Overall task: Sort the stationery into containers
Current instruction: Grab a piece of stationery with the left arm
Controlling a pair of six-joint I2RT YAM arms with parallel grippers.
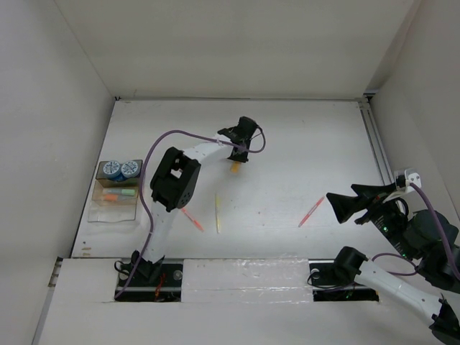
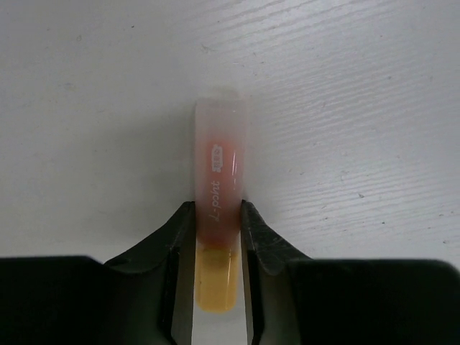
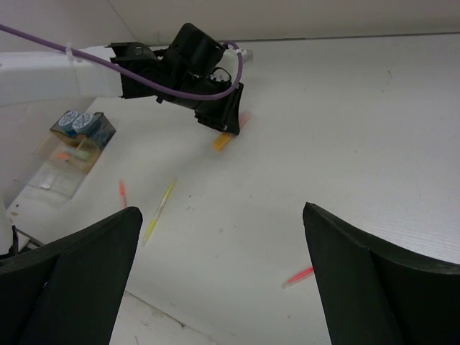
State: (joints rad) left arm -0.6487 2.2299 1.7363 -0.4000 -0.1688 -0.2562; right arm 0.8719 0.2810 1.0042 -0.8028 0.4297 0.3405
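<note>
The orange highlighter point(image 2: 219, 165) is lying flat on the table point(image 2: 359, 108). The left gripper point(image 2: 217, 215) is clamping it, with both fingers point(image 2: 180, 237) pressing its sides. Behind that gripper, toward the bases, an orange-red pen point(image 1: 192, 219) and a yellow pen point(image 1: 218, 213) are lying loose. Well to its left, the tray point(image 1: 111, 214) is holding two patterned cylinders point(image 1: 121, 169). The right gripper point(image 3: 221, 215) is standing wide open, with a pink pen point(image 3: 298, 277) lying just ahead of it.

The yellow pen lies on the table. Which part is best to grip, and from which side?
Probably the middle of the yellow pen, from straight above. It lies flat and thin, running near to far in the top view, so the grip should close across it, side to side. The orange-red pen lies apart on its left.
</note>
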